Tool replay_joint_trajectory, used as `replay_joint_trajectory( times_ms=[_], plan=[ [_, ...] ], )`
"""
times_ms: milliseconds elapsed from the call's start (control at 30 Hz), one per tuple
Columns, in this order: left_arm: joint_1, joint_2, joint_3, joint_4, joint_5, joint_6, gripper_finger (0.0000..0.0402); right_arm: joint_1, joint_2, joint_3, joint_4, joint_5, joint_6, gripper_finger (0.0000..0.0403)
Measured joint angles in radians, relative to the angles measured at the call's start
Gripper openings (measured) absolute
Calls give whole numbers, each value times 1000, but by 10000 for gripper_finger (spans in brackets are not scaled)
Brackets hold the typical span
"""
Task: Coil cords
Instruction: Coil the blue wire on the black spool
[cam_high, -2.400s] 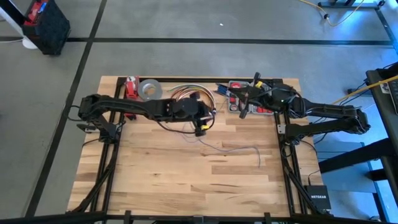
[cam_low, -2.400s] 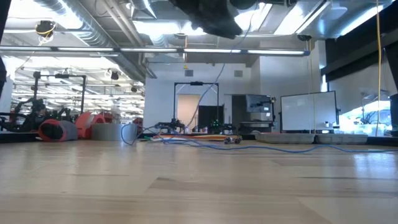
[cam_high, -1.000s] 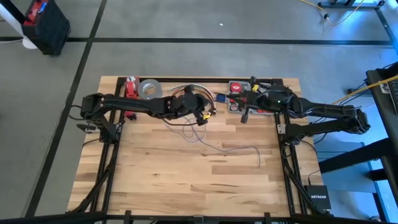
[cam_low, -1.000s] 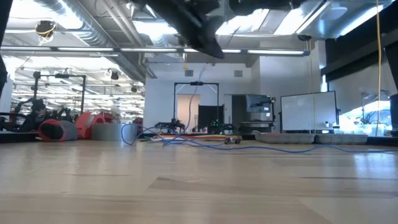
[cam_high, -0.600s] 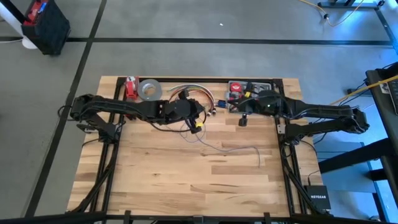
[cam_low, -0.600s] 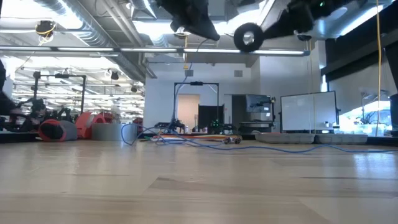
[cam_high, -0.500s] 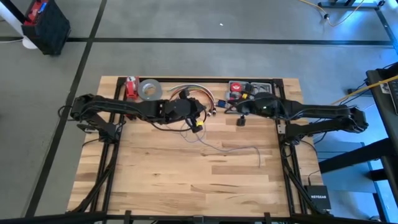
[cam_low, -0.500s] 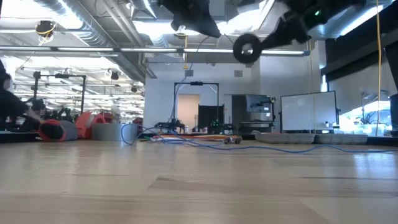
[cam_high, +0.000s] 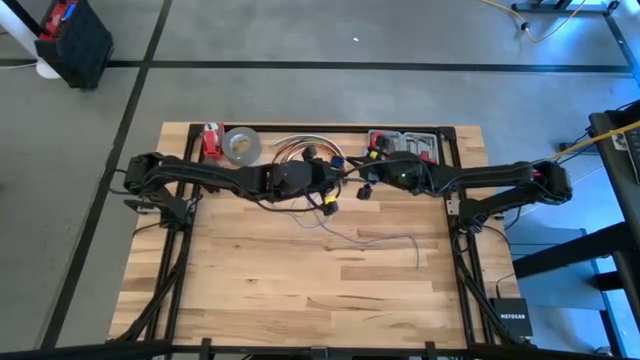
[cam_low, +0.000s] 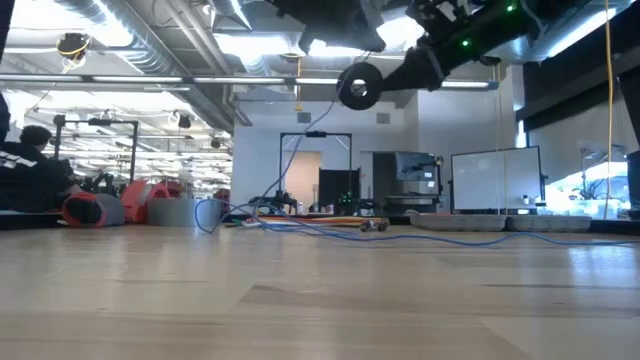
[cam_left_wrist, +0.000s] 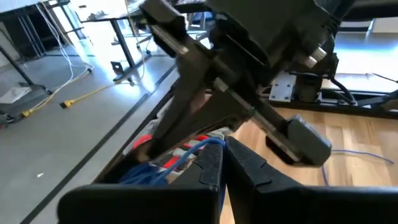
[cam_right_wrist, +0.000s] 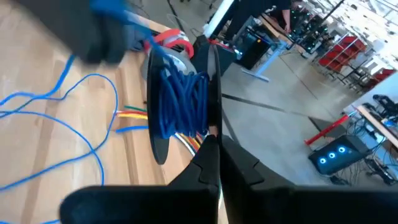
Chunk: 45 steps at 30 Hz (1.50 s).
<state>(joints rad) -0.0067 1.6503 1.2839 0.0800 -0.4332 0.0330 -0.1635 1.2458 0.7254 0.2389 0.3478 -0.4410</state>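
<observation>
Near edge of the light wooden plank tabletop (cam_high: 300, 290): bare boards, nothing to work on.

Mid-tabletop: loose run of the thin bluish-grey cord (cam_high: 375, 240) trails flat, long axis running roughly side to side, free end toward the right arm's side. From there it climbs back toward the two grippers.

Above the far-centre: left gripper (cam_high: 328, 196) and right gripper (cam_high: 364, 190) meet, tips just apart, both raised off the boards. Right wrist view shows the right jaws clenched on a dark flat spool (cam_right_wrist: 163, 112) with blue cord turns wound round its core. Left jaws are clenched too; blue strands pass right at their tips in the left wrist view, but whether they pinch the cord I cannot tell.

Key relation: the slack lies on the near side of both jaws, below them; the left gripper looks slightly nearer to it.

Far edge: grey tape roll (cam_high: 241, 145), arched bundle of orange, red and white cables (cam_high: 290, 146), and an open grey tool case (cam_high: 404, 146) holding small red and dark pieces, not identifiable.
</observation>
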Motion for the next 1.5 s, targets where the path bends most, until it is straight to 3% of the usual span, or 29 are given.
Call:
replay_joint_trajectory(
  times_ms=[433, 633, 1067, 1500],
  plan=[
    [5, 38, 1, 42, -2, 32, 2, 0, -20, 65, 123, -45, 68, 3],
    [25, 56, 4, 56, -2, 33, 2, 0, -91, 91, 104, -125, 105, 3],
    [39, 64, 5, 60, 5, 53, 1, 0, -228, 93, 5, -165, 119, 3],
    [41, 67, 3, 59, 8, 64, 1, 0, -276, 93, -20, -248, 132, 3]
  ],
)
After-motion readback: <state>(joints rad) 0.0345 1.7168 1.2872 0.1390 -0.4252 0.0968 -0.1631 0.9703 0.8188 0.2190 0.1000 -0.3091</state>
